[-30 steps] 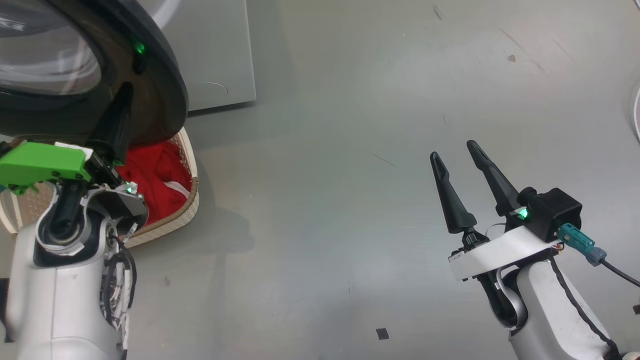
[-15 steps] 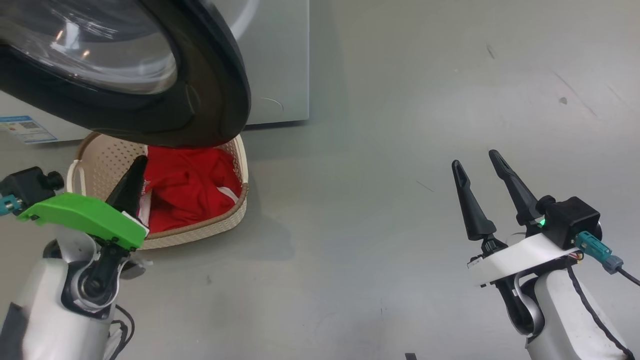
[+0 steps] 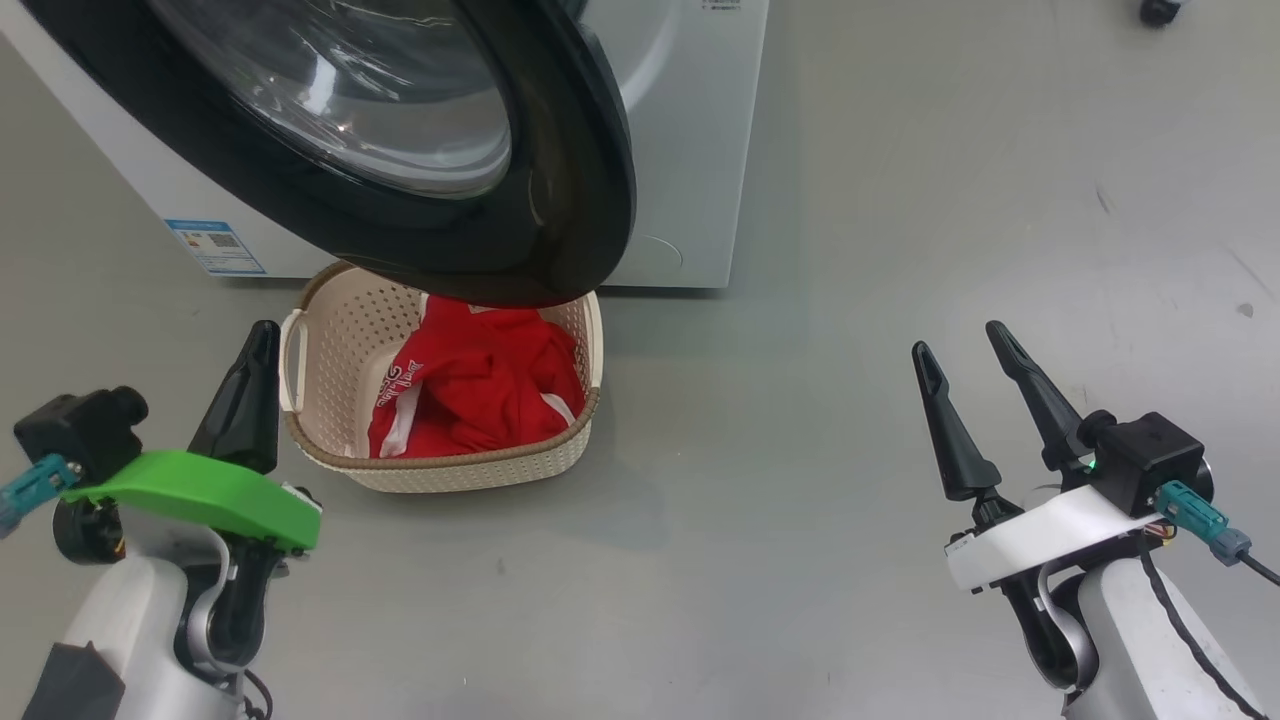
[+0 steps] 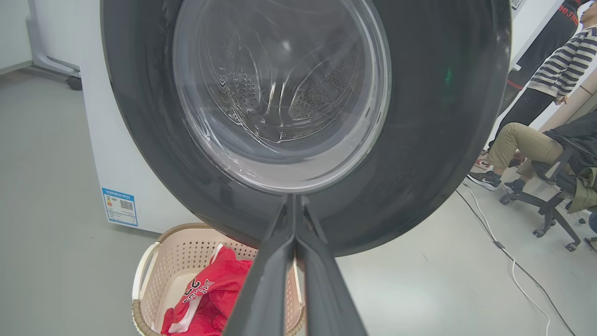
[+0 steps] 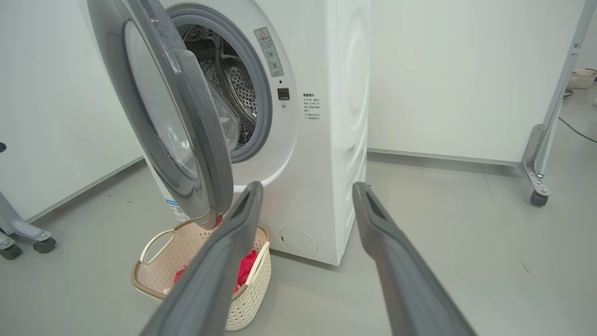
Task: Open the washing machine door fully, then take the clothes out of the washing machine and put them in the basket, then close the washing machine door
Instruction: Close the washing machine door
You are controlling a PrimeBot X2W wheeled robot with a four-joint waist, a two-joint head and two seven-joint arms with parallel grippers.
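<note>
From the head view, the washing machine door [image 3: 560, 200] stands swung out from the white washing machine [image 3: 690, 150], and its black rim hangs over the far part of the basket [image 3: 330, 350]. The basket is on the grey floor [image 3: 800, 400] just in front of the machine, and the red clothes [image 3: 480, 385] lie inside it, more to its right side. The left gripper [image 3: 266, 330] is just beside the left handle of the basket. Its two fingers are pressed together and hold nothing. The right gripper [image 3: 957, 340] is well apart to the right, above bare floor, with its fingers spread and nothing between them. In the left wrist view, the closed fingers point at the lower rim of the door, and the dimpled drum [image 4: 280, 93] shows through the glass. The blue label [image 4: 120, 206] is on the machine at the left. At the far right a person [image 4: 522, 144] sits on a chair [image 4: 555, 196]. In the right wrist view, the open fingers frame the machine. The door is seen from its edge, partly open, and the grey rubber ring [image 5: 266, 107] shows behind it.
</note>
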